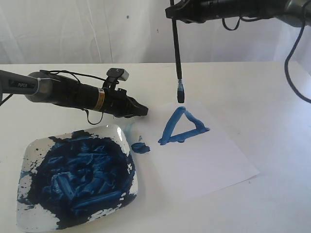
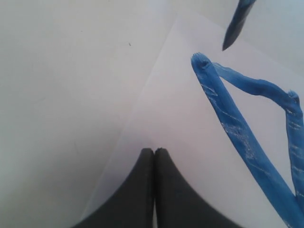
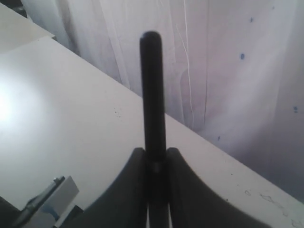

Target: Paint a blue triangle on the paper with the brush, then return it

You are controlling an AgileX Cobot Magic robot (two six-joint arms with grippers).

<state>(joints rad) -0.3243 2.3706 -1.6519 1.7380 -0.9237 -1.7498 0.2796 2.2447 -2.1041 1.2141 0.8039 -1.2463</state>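
I am reading the scene from the white desk (image 1: 272,97) downward. The plain white rectangular paper (image 1: 214,160) is lying right of the desk's middle, turned at an angle to the desk edges. The square white plate smeared with blue paint (image 1: 30,148) is sitting at the near left corner of the desk, just beside the paper.

The left gripper (image 1: 145,111) is reaching in from the left edge. Its jaws are standing pressed together on nothing, with the tips (image 2: 154,152) over the paper's edge on the plate side. I cannot tell whether they are touching the sheet.

The right gripper (image 3: 156,161) is working high above the paper, jaws clamped on the upper handle of the long thin black-handled brush (image 1: 177,53).

The small blue triangle of thick, uneven strokes (image 1: 171,127) is lying closed on the paper's far half. A small round blue paint blob (image 1: 141,147) is sitting between it and the plate.

Governing relation: the brush's long axis is hanging vertical, paint-laden tip down, clear of the paper and just beyond the triangle's far apex. I am judging painting complete and the return pending. If the plate is the return point, it is lying toward the near left corner from the right gripper, and the left gripper is sitting nearer to it.
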